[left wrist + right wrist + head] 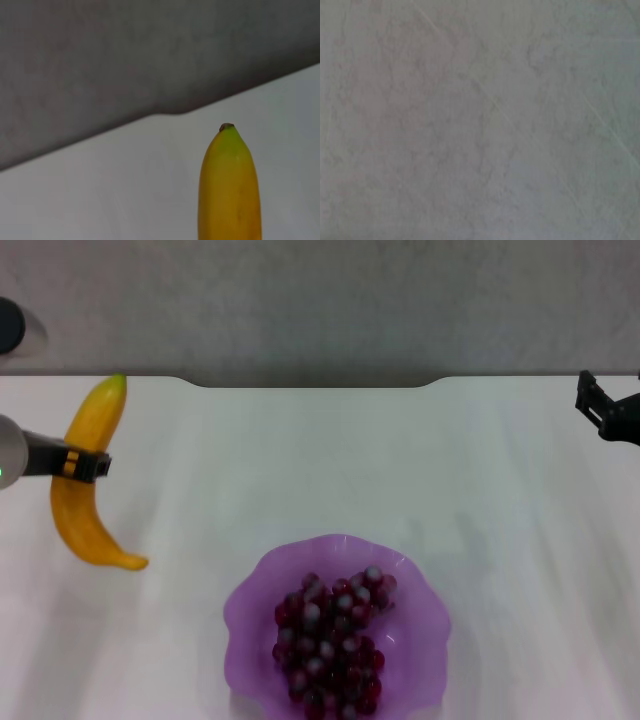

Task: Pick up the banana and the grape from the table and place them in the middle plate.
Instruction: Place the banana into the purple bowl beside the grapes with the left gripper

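Observation:
The yellow-orange banana [88, 480] is held lengthwise above the far left of the white table [320, 470], with its green tip toward the far edge. My left gripper [92, 466] reaches in from the left and is shut across the banana's middle. The left wrist view shows the banana's tip end [229, 190] close up. The bunch of dark red-purple grapes [332, 640] lies inside the light purple scalloped plate [250, 612] at the near middle. My right gripper [592, 403] is open and empty at the far right, above the table.
The table's notched far edge [320, 386] runs across the back, with grey floor behind it. The right wrist view shows only a bare grey surface.

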Available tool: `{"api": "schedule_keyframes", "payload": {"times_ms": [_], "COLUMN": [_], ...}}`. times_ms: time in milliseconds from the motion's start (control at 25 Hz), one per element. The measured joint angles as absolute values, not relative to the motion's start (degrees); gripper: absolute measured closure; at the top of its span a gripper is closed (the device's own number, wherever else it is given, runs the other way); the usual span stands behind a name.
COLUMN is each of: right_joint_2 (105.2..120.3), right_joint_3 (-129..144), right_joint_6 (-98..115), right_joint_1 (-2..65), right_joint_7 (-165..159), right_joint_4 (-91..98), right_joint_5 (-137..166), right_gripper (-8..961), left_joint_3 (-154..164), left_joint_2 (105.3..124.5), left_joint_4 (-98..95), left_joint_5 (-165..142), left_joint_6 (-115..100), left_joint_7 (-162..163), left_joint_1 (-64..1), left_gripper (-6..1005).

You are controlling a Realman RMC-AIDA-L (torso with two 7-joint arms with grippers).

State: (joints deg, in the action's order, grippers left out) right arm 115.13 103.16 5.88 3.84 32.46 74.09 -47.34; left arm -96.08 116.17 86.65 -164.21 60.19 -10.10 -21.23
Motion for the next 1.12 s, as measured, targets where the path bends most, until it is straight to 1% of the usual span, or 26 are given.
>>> {"api": "schedule_keyframes", "payload": {"times_ms": [520,720,1120], "right_joint_2": [115.14,115.14,115.14], "right_joint_3": [103.19,103.19,103.83], "right_joint_6": [4.95,4.49,4.48], "right_joint_1": [3.78,3.88,4.11], "right_joint_7": [32.51,32.52,32.52], "right_joint_4": [74.31,74.50,74.86], "right_joint_5": [-47.14,-47.06,-47.02], "right_gripper": [227,227,227], "left_joint_3": [-90.81,-86.40,-78.54], "left_joint_2": [116.36,116.40,116.49], "left_joint_4": [100.26,102.29,100.01], "left_joint_5": [-146.83,-146.22,-146.62], "left_joint_6": [64.56,66.96,68.09], "left_joint_7": [-20.59,-20.54,-19.28], "left_joint_1": [-16.71,-16.88,-19.70], "left_gripper": [518,519,518]}}
